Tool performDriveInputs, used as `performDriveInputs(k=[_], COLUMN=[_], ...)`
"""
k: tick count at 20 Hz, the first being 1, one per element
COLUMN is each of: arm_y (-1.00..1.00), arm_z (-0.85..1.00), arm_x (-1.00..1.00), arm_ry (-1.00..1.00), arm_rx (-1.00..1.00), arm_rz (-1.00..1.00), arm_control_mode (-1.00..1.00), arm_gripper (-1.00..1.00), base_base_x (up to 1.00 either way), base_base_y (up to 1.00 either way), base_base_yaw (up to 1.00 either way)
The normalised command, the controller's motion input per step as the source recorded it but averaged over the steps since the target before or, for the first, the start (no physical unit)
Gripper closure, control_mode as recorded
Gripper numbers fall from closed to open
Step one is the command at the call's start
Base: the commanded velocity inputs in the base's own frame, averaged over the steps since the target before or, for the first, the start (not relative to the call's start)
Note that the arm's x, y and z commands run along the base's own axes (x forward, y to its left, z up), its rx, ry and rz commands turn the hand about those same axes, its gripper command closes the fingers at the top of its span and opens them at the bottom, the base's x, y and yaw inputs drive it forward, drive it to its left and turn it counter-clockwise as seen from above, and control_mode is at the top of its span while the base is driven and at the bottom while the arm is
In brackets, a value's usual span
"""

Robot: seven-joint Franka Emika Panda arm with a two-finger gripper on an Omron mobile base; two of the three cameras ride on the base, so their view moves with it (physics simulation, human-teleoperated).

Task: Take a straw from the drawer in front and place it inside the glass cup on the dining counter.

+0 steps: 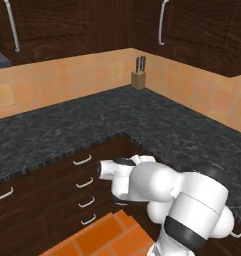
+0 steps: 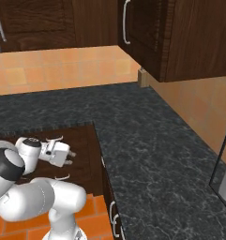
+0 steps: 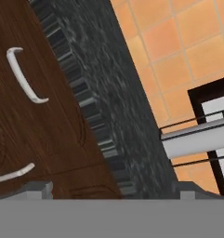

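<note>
Your two-finger gripper (image 2: 71, 158) stands wide apart, holding nothing, facing the dark brown wood drawer front (image 3: 43, 121) with its curved silver handle (image 3: 24, 76). At twelve o'clock on the speckled black stone counter (image 1: 142, 120) a tan wooden knife block (image 1: 138, 79) sits in the corner. Glossy orange tiles (image 1: 52, 85) back it.

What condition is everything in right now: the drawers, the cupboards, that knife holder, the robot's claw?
Drawers: all shut, handles untouched.
Upper cabinets: doors closed.
Knife block: upright in the counter corner, knives seated in it.
Gripper: open, holding nothing, close in front of the drawer fronts.
Black counter: bare where it shows.
</note>
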Motion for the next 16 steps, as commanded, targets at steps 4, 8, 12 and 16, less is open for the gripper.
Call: performDriveInputs(k=[4,8,12,16], arm_y=[-0.33,-0.32,-0.19,-0.13], arm_z=[-0.34,-0.33,-0.31,-0.36], arm_x=[0.28,0.39,0.45,0.34], arm_ry=[0.00,0.00,0.00,0.00], arm_rx=[0.00,0.00,0.00,-0.02], arm_rz=[0.00,0.00,0.00,0.00], arm_control_mode=[-1.00,-1.00,-1.00,-1.00], arm_gripper=[-1.00,-1.00,-1.00,-1.00], base_base_x=[0.00,0.00,0.00,0.00], base_base_y=[0.00,0.00,0.00,0.00], base_base_yaw=[0.00,0.00,0.00,0.00])
